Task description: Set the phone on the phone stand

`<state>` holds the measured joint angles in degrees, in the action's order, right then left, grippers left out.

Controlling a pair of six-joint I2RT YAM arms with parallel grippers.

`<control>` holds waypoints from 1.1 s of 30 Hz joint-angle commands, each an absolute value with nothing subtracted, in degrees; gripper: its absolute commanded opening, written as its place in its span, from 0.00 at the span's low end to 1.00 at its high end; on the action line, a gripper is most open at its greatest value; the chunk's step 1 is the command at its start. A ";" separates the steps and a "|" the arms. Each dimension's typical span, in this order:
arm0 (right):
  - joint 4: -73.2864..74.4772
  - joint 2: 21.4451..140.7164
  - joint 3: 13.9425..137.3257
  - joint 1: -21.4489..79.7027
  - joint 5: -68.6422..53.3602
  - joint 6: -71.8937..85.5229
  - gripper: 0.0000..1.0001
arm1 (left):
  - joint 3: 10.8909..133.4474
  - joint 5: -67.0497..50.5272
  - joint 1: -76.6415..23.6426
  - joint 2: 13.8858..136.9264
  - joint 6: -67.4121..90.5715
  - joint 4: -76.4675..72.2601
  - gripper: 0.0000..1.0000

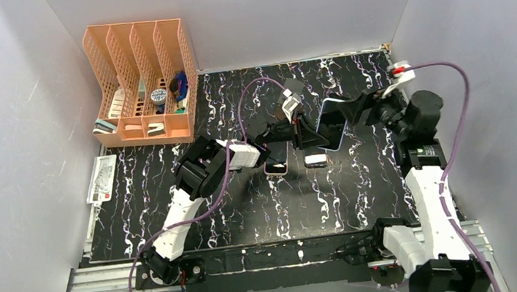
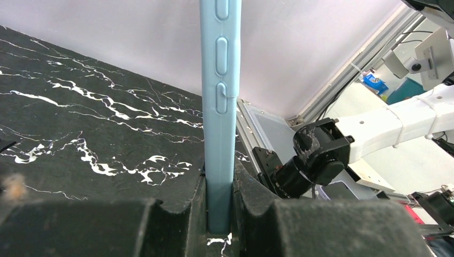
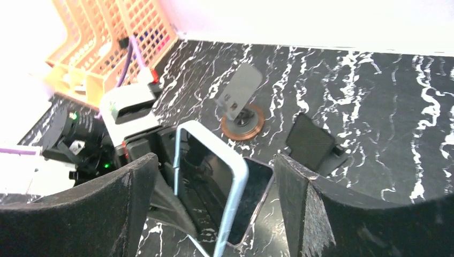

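Marbled table [image 1: 356,193], several phones [image 1: 276,157], one grey stand [image 3: 241,91]; left jaws tight on blue phone [image 1: 332,124], right jaws apart.

Soft, even overhead light leaves only faint shadows on the dark marbled worktop [image 1: 248,213]. In the right wrist view the orange file rack [image 3: 118,27] washes out to white at top left. Both wrist views show their nearest end effector fingers [image 3: 96,214].
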<state>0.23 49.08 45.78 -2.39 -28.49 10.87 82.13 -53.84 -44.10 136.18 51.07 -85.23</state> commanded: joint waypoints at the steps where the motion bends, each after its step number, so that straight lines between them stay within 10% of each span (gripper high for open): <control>1: -11.45 49.32 47.10 -10.19 -42.72 19.02 0.87 | 84.86 -54.99 -43.77 128.77 50.85 -101.13 0.00; 33: -24.15 59.70 39.59 -10.11 -49.38 24.37 0.70 | 87.31 -56.56 -44.25 128.76 52.76 -101.12 0.00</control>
